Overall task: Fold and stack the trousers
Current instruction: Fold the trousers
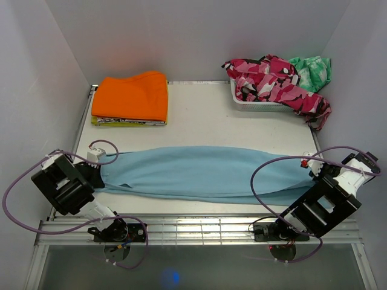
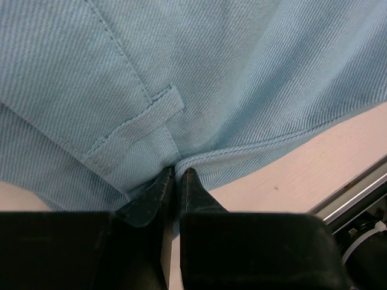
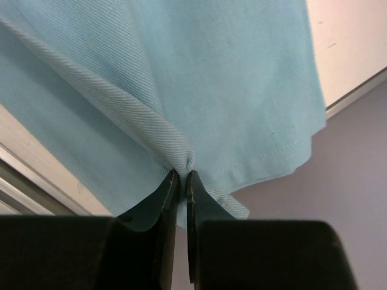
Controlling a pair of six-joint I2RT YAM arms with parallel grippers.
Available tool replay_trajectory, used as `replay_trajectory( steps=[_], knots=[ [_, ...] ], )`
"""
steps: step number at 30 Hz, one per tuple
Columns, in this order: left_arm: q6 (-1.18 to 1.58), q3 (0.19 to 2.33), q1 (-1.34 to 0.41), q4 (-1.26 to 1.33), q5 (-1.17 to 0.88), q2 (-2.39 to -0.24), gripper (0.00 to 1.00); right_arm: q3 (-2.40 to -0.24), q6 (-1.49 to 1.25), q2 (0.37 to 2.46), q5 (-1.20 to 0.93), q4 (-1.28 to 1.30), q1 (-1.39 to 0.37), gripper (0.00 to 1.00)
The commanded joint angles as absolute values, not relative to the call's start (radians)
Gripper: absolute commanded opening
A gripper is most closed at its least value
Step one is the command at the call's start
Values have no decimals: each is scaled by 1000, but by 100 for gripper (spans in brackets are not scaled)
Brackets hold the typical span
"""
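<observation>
Light blue trousers point(image 1: 205, 172) lie stretched lengthwise across the near half of the table, folded along their length. My left gripper point(image 1: 97, 171) is shut on their waistband at the left end; the left wrist view shows the fingers point(image 2: 151, 199) pinching the blue cloth point(image 2: 230, 72) beside a belt loop. My right gripper point(image 1: 312, 171) is shut on the leg hem at the right end; the right wrist view shows the fingertips point(image 3: 199, 193) clamped on a bunched fold of the cloth point(image 3: 230, 78), past the table's right edge.
A folded orange garment point(image 1: 132, 95) lies on a folded patterned one point(image 1: 127, 122) at the back left. A white basket point(image 1: 257, 99) at the back right holds pink camouflage trousers point(image 1: 272, 78) and a green garment point(image 1: 311, 69). White walls enclose the table.
</observation>
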State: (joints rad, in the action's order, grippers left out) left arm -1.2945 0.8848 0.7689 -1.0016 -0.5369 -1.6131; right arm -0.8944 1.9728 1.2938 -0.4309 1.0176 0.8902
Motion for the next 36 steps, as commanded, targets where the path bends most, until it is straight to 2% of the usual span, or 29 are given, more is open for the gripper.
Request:
replay_trajectory(
  steps=[1,2,3,4,5,6,8,9,11,12,16,20,23,24,28,31,36],
  knots=[
    [-1289,883,778,-735,-370,-1667,9,-855,2240,1250,-336,937,904,8],
    [-1298,896,779,-785,-391,-1657,17,-851,2241,1246,-325,936,904,8],
    [-1316,910,782,-822,-414,-1646,34,-848,2240,1241,-321,937,904,8],
    [-1357,942,796,-856,-445,-1631,45,-850,2241,1241,-318,936,907,8],
    [-1382,959,801,-930,-512,-1590,62,-856,2238,1246,-314,934,908,10],
    [-1409,974,810,-972,-544,-1565,97,-865,2226,1250,-313,936,910,19],
    [-1479,1018,813,-1064,-596,-1517,98,-903,2212,1264,-305,949,916,27],
    [-1492,1032,815,-1096,-636,-1478,98,-920,2210,1267,-305,957,922,39],
    [-1560,1092,819,-1211,-670,-1451,98,-983,2226,1275,-316,982,949,53],
    [-1569,1112,821,-1242,-698,-1433,98,-1009,2235,1290,-322,1026,963,65],
    [-1588,1218,825,-1357,-774,-1410,98,-1153,2264,1325,-371,1140,1028,82],
    [-1441,1276,822,-1293,-851,-1434,98,-1297,2211,1368,-451,1241,1042,83],
    [-1286,1256,778,-1185,-797,-1479,89,-1295,2143,1352,-453,1307,1011,83],
    [-1188,1246,772,-1149,-773,-1488,84,-1242,2126,1335,-440,1302,996,82],
    [-918,1224,767,-996,-674,-1554,79,-1068,2002,1249,-407,1215,911,79],
    [-733,1230,769,-916,-640,-1598,79,-936,1846,1194,-356,1113,813,77],
    [-572,1201,767,-861,-553,-1603,79,-844,1634,1186,-345,1046,695,74]
  ],
)
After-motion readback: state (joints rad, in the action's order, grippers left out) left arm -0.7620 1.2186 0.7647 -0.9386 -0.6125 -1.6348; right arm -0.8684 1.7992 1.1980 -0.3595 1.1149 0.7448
